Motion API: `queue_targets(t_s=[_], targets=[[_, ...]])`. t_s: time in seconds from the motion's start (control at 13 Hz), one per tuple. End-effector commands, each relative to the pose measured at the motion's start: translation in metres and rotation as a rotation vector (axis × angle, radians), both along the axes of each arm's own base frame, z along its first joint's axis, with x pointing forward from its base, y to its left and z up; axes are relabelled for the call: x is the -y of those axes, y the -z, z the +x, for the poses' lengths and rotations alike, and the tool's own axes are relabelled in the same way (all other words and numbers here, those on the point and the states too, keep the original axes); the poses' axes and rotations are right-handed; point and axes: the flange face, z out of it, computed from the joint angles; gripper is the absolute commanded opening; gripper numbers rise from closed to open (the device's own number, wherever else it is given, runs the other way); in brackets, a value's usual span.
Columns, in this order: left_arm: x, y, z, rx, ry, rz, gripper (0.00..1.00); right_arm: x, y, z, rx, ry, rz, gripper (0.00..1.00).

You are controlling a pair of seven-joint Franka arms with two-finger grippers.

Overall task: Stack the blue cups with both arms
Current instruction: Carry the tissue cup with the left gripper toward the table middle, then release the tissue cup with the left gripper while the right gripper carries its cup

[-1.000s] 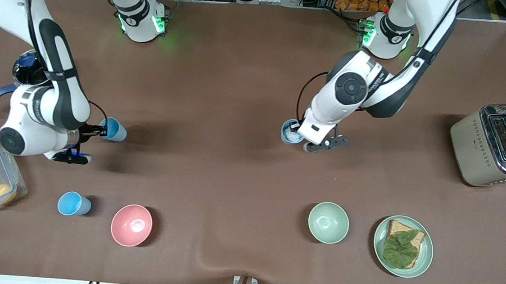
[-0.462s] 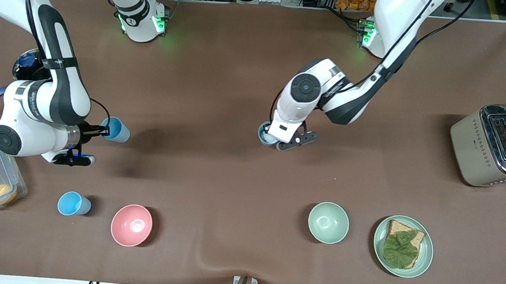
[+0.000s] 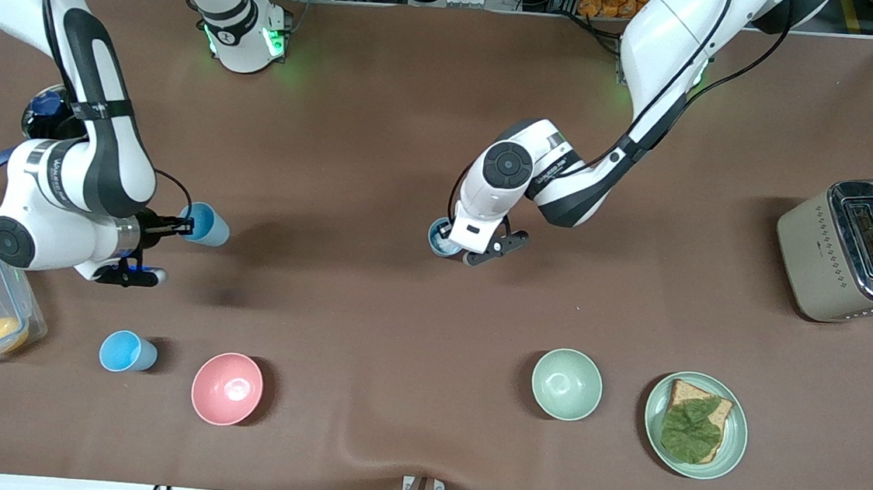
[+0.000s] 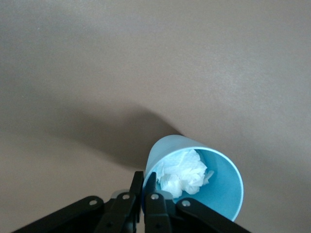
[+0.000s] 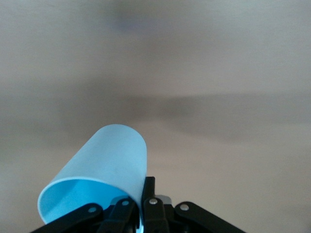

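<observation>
The left gripper (image 3: pixel 458 248), clamped on the rim of its blue cup (image 3: pixel 439 238), has carried it toward the right arm's end, while the right gripper's cup (image 3: pixel 204 224) edged slightly toward it.
</observation>
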Motion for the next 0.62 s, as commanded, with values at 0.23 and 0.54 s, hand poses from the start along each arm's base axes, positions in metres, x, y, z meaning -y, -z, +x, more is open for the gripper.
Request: queue_targets(t_s=[0.23, 0.54], targets=[[-0.008, -0.075, 0.017, 0.115, -0.168, 0.014, 1.0, -0.087, -0.042, -0.009, -0.004, 0.063, 0.045, 0.0], [-0.082, -0.179, 0.055, 0.231, -0.27, 0.087, 1.0, -0.228, -0.08, -0.036, 0.029, 0.094, -0.053, 0.0]])
